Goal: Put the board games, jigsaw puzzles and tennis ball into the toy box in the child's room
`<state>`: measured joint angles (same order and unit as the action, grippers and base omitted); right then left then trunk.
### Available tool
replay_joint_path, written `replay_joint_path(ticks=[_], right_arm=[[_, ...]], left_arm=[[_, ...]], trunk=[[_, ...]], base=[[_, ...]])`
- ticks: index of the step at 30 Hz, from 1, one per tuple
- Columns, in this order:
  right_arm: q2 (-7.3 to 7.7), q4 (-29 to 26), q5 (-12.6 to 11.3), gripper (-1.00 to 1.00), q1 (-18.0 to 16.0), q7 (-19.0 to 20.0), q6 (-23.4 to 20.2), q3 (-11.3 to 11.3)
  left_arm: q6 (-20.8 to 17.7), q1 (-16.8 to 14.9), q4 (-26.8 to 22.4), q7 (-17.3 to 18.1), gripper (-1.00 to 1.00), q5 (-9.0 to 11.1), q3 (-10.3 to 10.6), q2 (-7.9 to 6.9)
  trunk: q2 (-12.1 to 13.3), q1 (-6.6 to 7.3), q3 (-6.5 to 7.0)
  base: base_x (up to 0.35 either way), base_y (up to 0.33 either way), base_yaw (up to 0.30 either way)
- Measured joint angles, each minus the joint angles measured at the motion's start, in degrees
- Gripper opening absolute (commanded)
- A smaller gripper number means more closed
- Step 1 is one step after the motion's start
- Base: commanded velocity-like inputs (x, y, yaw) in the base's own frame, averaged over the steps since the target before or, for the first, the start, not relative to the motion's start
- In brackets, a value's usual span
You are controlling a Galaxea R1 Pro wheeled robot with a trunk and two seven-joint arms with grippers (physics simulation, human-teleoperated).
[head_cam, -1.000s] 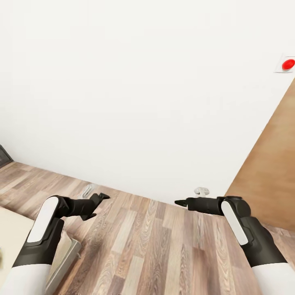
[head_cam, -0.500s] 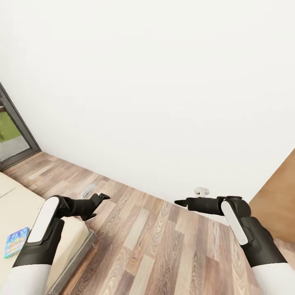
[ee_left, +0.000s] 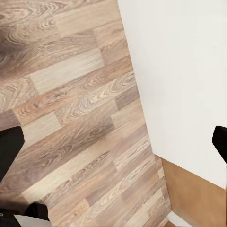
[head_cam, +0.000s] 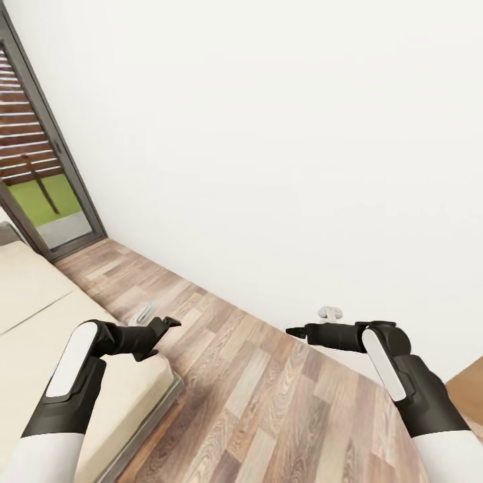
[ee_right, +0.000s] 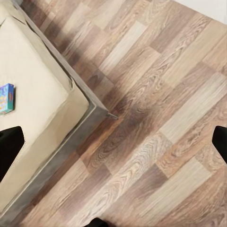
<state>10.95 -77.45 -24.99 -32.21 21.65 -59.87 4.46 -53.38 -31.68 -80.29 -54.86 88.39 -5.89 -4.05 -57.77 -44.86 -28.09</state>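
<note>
Now more of the bed (head_cam: 40,315) and a glazed door (head_cam: 47,194) are brought into the head view, a shift attributable to the camera turning, not to the furniture. Both arms are held forward over the wood floor (head_cam: 268,402); the left gripper (head_cam: 164,327) and right gripper (head_cam: 295,331) are seen spread and empty. A board game (ee_right: 6,98) is shown lying on the mattress, so the first pickup is judged near.
</note>
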Motion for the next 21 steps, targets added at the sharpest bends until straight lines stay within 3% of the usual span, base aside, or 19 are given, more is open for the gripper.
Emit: replay_joint_path(ticks=[15,21], right_arm=[[0.0,-0.01,0.03,1.0,0.0,0.0,0.0,0.0],[0.0,-0.03,0.05,1.0,-0.01,-0.01,-0.01,0.0]], left_arm=[[-0.07,0.0,0.03,-0.07,1.0,-0.01,0.05,0.0],[-0.07,0.01,0.06,-0.08,1.0,0.02,-0.01,0.0]], trunk=[[0.0,0.0,0.0],[0.0,-0.01,0.0]], base=[[0.279,0.158,0.296],[0.143,0.07,0.296]])
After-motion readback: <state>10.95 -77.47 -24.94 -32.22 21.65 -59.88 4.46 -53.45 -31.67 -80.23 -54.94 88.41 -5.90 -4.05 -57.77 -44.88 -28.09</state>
